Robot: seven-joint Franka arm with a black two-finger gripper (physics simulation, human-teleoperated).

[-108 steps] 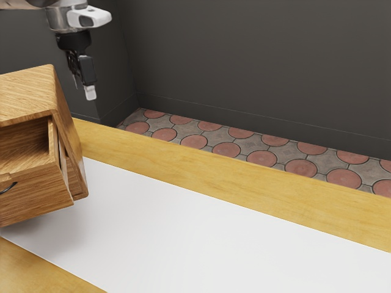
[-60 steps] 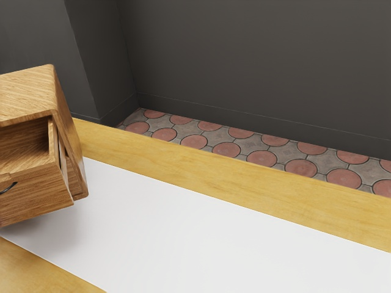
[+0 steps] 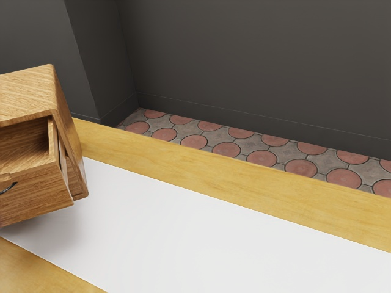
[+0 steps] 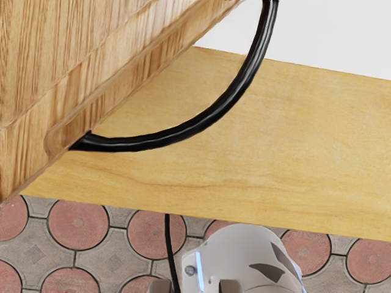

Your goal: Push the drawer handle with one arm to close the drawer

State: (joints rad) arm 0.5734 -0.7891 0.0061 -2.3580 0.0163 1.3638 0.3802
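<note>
While the drawer (image 3: 36, 198) gapes, the hand (image 4: 195, 287) (empty, mind you) has its fingers (image 4: 230, 286) apart.

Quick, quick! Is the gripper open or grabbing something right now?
Gripper: open, its two fingertips apart, holding nothing.

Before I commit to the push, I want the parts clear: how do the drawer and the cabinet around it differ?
The drawer is open-topped, while the cabinet has a solid top. The drawer's visible corners are sharp; the cabinet's are rounded. The drawer juts out, its front bearing a dark handle, while the cabinet frames it from behind. Both are brown wood with visible grain.
</note>
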